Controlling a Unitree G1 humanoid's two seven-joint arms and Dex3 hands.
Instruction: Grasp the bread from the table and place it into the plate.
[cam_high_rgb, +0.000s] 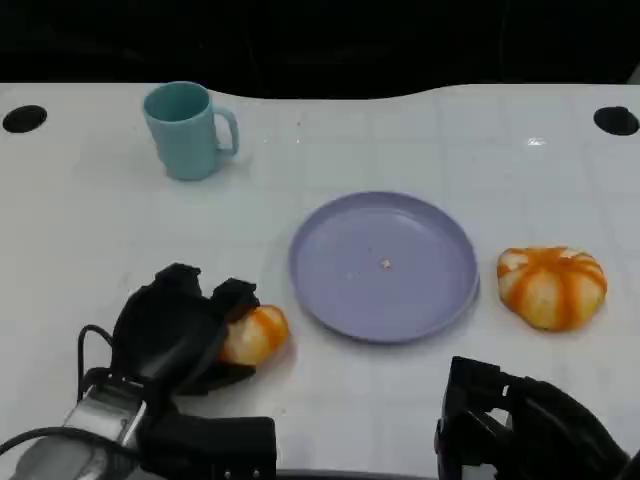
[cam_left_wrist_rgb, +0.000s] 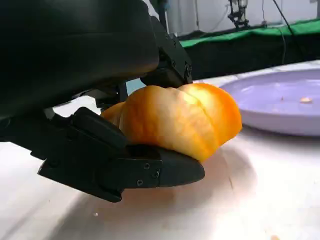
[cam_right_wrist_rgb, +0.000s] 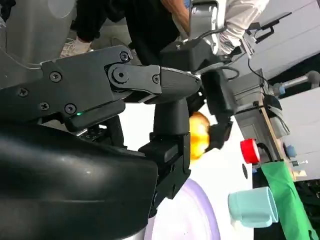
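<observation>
- While the left hand (cam_high_rgb: 185, 335) is clamping its fingers (cam_left_wrist_rgb: 150, 172) around one bread (cam_high_rgb: 254, 335) close to the table's (cam_high_rgb: 80, 230) near edge, the right hand (cam_high_rgb: 520, 425) is sitting at the near right corner; whether its fingers are apart, I cannot tell.
- Lying mid-table, just beside that bread, the lilac plate (cam_high_rgb: 330, 290) is holding only a crumb (cam_high_rgb: 386, 264).
- Resting right of the plate, a second bread (cam_high_rgb: 552, 286) is sitting untouched.
- Standing toward the far left corner, the teal mug (cam_high_rgb: 187, 130) is showing no readable writing.
</observation>
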